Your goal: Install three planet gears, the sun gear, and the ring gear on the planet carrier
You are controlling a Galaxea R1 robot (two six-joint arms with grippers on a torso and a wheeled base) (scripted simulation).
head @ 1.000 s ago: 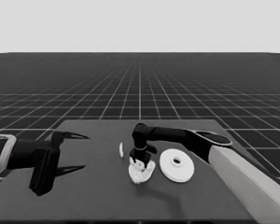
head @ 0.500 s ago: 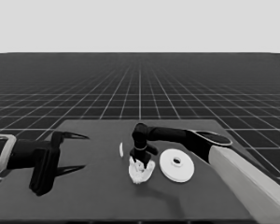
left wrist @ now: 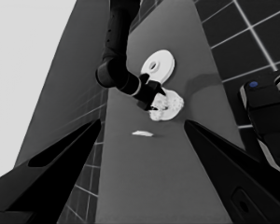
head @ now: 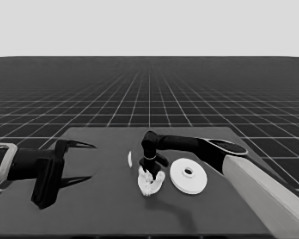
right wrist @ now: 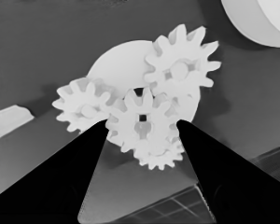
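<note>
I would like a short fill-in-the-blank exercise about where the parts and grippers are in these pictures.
1. The right gripper is above the ___ round part.
2. In the right wrist view, ___ gears sit on that part.
3. The larger round part lies ___ the gear cluster, not on it.
4. The left gripper holds ___.

Missing words: smaller; four; beside; nothing

Hardly anything differs from a second ago: the right tool has kept its place above the cluster of gears on the smaller round part, and if it has moved at all it is too slight to make out. None of the white parts on the surface has shifted, and the left tool has not stirred
</note>
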